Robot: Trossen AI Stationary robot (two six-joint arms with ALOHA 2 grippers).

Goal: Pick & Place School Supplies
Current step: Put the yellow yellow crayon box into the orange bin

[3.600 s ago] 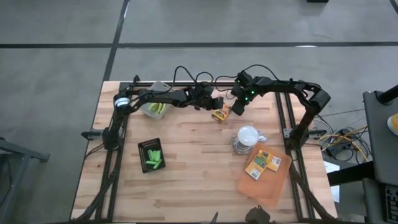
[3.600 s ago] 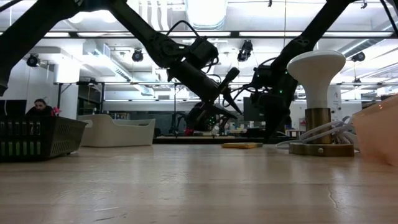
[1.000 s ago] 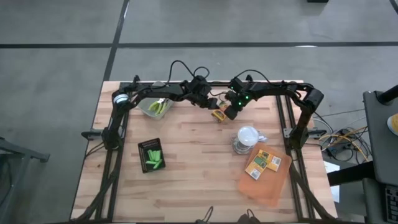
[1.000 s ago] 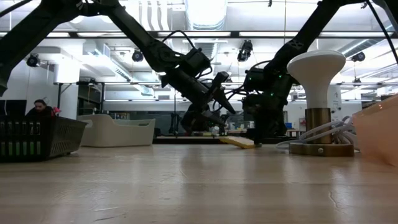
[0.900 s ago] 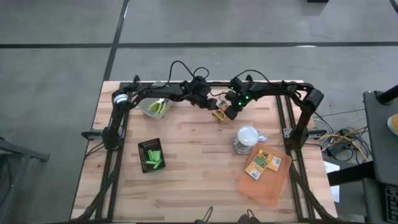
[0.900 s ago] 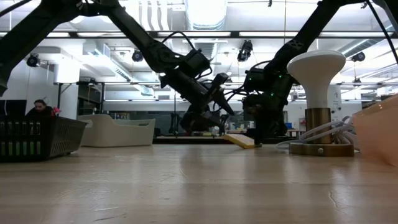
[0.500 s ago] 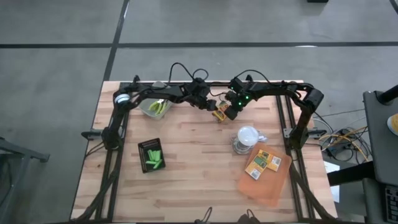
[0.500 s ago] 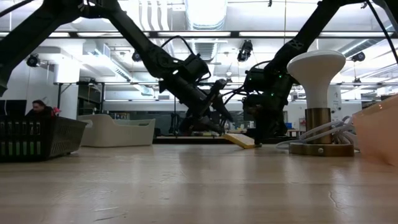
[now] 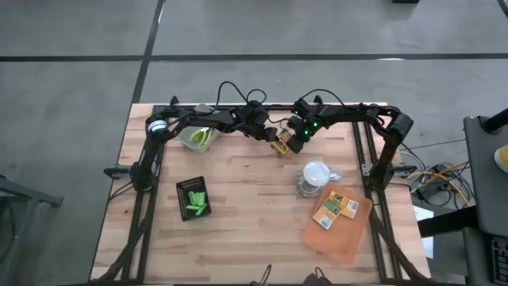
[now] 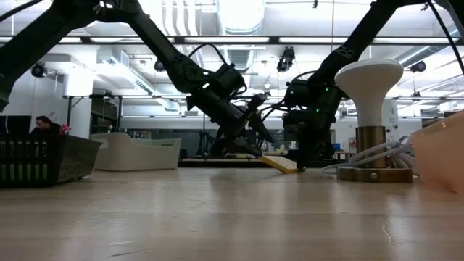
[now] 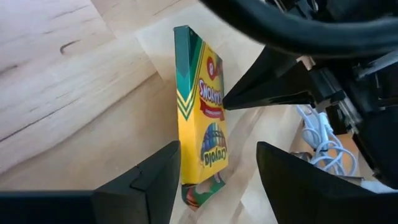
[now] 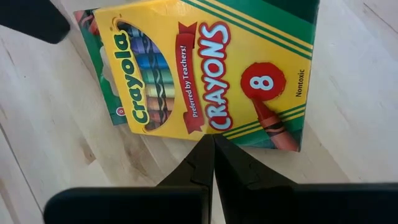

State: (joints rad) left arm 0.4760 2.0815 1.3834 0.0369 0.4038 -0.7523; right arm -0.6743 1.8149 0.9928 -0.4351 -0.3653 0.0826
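A yellow-and-green crayon box [image 9: 279, 146] sits at the far middle of the table, tilted on one long edge [image 10: 279, 163]. My right gripper [image 12: 213, 140] is shut, with its tips on the box's printed face. My left gripper [image 11: 219, 149] is open and slants down. Its two fingers stand on either side of one short end of the box [image 11: 202, 186] and touch nothing that I can see. Two more crayon boxes [image 9: 337, 206] lie on the orange sheet [image 9: 337, 234]. Green sticks [image 9: 196, 202] lie in the black tray [image 9: 184, 187]. My right gripper presses its shut fingertips [image 11: 229, 101] on the box's printed face beside one long edge [image 12: 214, 127], about midway along it. The fingers slant down from above. That edge rests on the table [image 10: 296, 170]; the opposite long edge [image 10: 262, 157] is raised toward my left gripper.
A pale bowl [image 9: 198, 137] holding green things stands at the far left, under my left arm. A white mushroom-shaped lamp [image 9: 316, 176] with a coiled white cord stands just right of the box. A dark basket [image 10: 43, 159] shows at the left in the low view.
My left gripper has sunk a little toward the crayon box, opening wider, and its fingers now stand lower around the box's end. My right gripper has moved sideways and a little down, and the box is now tilted.
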